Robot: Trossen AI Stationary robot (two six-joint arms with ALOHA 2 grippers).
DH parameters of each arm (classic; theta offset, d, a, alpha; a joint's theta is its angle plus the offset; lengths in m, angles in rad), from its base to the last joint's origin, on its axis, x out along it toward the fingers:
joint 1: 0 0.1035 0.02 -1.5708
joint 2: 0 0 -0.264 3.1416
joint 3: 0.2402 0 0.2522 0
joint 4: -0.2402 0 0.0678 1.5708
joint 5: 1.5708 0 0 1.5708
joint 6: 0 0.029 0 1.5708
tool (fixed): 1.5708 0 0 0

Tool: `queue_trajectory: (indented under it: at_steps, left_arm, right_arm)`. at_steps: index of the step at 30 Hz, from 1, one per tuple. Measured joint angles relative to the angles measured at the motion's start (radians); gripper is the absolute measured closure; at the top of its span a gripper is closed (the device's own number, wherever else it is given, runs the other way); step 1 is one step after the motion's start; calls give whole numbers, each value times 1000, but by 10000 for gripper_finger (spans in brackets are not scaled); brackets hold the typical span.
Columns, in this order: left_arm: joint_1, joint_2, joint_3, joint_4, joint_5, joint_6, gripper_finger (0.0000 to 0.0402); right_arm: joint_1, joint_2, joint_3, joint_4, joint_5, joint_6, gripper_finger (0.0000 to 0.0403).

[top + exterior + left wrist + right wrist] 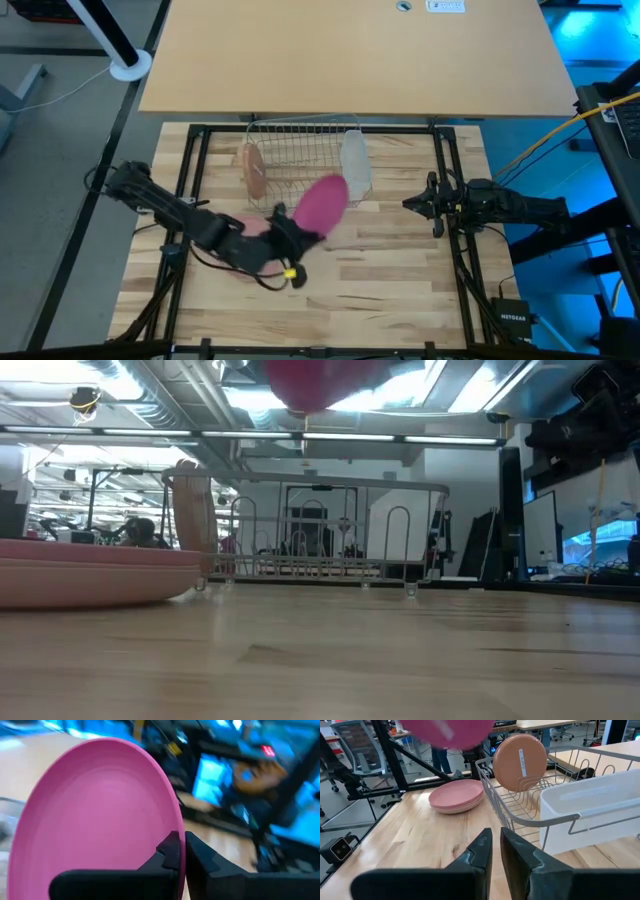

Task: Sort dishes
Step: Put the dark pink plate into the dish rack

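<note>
The left pincer (290, 228) was closed on the rim of the bright pink plate (321, 204). It held the plate up in the air, tilted on its edge, just near the wire rack (300, 150). The tan plate (254, 170) stood upright in the rack's left end. The pale pink plate (456, 796) lay flat on the counter (380, 280). The right pincer (412, 203) waited, slightly open and empty, at the right.

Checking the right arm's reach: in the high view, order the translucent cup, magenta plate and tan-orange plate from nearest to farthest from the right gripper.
From the right gripper:
1. Translucent cup, on the rack's near end.
2. Magenta plate, held in the left gripper, beside the rack.
3. Tan-orange plate, upright at the rack's far end.
</note>
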Motion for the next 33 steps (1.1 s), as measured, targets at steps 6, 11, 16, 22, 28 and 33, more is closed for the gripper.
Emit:
queue_trajectory:
  at_steps: [6,11,16,22,28,33]
  left_arm:
    - [-1,-74,-1,-76,-211,-72,401]
    - [10,-79,-3,-295,-300,-249,401]
    - [28,-82,-3,-516,-377,-485,401]
    - [36,-82,-3,-732,-456,-698,402]
    - [42,-150,-4,-881,-521,-866,401]
    - [42,-283,-4,-860,-511,-769,401]
  right_arm:
    - [0,0,0,0,-11,0,358]
    - [0,0,0,-1,-11,0,358]
    - [0,0,0,-1,-11,-6,358]
    - [0,0,0,-2,-11,-6,358]
    - [0,0,0,-2,-11,-6,358]
    - [0,0,0,-1,-11,-7,358]
